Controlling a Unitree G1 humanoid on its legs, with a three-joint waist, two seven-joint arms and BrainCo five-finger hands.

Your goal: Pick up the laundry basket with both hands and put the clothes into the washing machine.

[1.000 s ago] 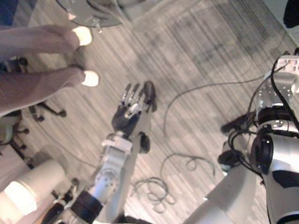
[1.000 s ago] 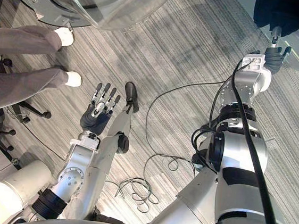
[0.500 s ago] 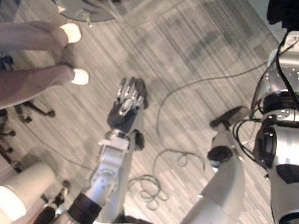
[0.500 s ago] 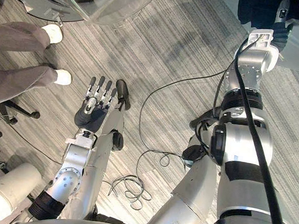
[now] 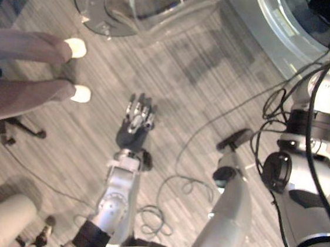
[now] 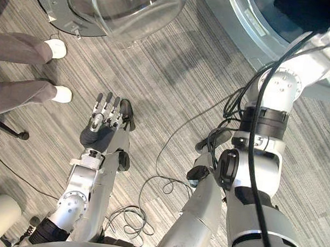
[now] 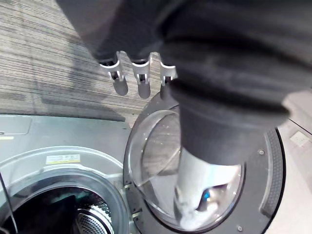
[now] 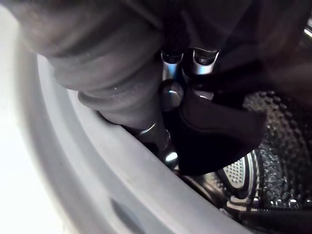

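Inside the washing machine [image 6: 242,18], the right hand [image 8: 168,92] has pushed deeper, pinching dark clothing [image 8: 214,131], ready to drop; left hand [image 6: 96,131] spread outside.

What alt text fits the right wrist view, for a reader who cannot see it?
The right hand appears to pinch a dark cloth beside the grey door seal of the washing machine, with the perforated drum behind it.

Washing machine door [image 6: 112,3]: round, glass, swung open, upper left. Drum opening [image 6: 246,23]: grey rim, upper right. Left hand [image 6: 96,131]: fingers straight, empty, above striped carpet [image 6: 175,83]. Person's white shoes [image 6: 56,48]: left edge.
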